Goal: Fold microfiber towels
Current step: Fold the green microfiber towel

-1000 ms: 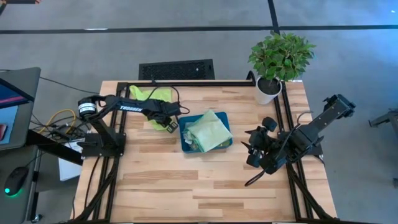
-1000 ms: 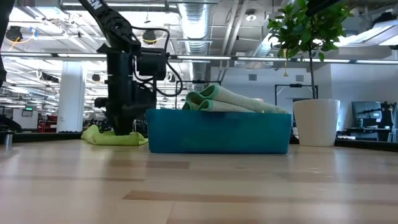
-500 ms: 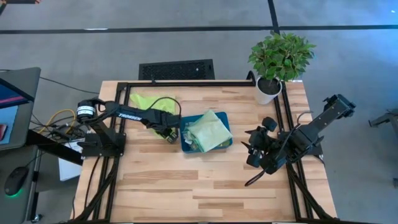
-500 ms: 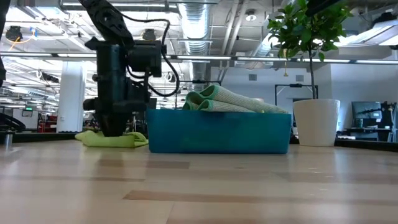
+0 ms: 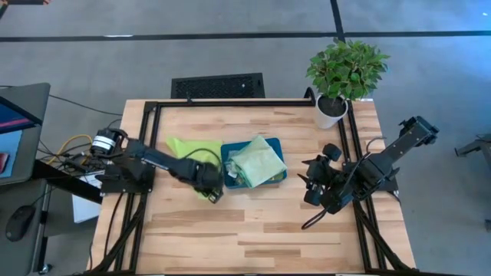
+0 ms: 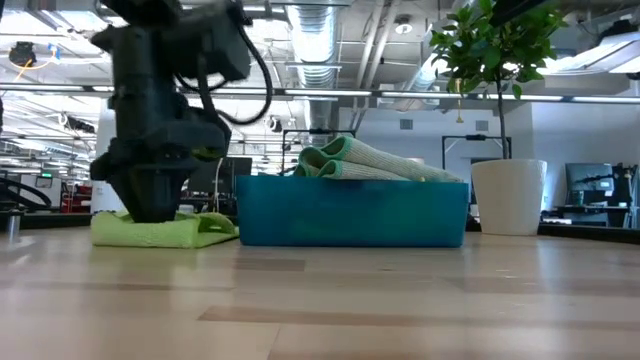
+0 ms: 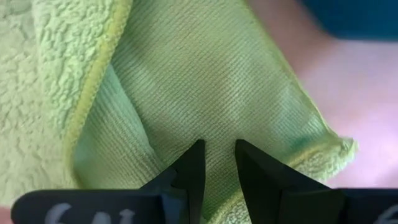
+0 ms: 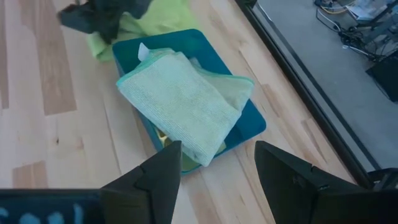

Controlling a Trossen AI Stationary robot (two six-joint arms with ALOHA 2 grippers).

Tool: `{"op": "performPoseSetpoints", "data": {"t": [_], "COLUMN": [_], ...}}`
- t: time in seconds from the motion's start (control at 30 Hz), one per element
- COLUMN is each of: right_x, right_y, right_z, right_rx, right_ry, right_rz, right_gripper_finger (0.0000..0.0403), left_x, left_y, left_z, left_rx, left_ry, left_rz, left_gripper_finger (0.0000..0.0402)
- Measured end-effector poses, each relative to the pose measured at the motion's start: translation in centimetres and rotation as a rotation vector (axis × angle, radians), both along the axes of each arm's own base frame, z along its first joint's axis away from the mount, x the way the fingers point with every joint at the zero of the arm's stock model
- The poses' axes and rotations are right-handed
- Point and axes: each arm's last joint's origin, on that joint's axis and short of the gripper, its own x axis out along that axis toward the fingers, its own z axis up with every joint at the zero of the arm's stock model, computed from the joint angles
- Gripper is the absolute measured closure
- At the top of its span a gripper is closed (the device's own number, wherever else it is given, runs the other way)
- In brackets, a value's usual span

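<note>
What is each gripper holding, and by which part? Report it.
The left gripper holds nothing, its fingertips pressing on the lime green towel, low against the table. The right gripper, jaws open, holds nothing.

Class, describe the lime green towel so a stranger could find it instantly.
Start at the teal tray mid-table. Beside it, on the left arm's side, the lime green towel lies on the wood under the left hand. The pale sage towel sits in the tray.

Lime towel [image 5: 182, 147] flat beside tray — sage towel [image 5: 257, 159] folded inside.
</note>
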Motion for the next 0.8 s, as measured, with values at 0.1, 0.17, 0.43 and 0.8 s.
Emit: {"op": "performPoseSetpoints", "data": {"t": [0.1,0.17,0.43,0.8], "right_x": [0.0,0.0,0.2,0.6], "right_y": [0.0,0.0,0.2,0.4], "right_z": [0.0,0.0,0.1,0.3], "right_rx": [0.000,0.001,0.021,0.052], "right_ry": [0.000,-0.001,-0.027,-0.070], "right_rz": [0.000,0.000,0.000,0.000], "right_gripper_finger": [0.0177,0.0177,0.0177,0.0177], "left_x": [0.5,0.8,1.5,0.9], "left_y": [-2.1,-3.5,-8.7,-11.2], "left_z": [0.1,0.3,1.4,2.0], "left_rx": [-0.025,-0.053,-0.101,-0.092], "left_ry": [-0.091,-0.159,-0.448,-0.539], "left_rz": [-0.026,-0.050,-0.162,-0.258], "left_gripper_finger": [0.0317,0.0317,0.0317,0.0317]}}
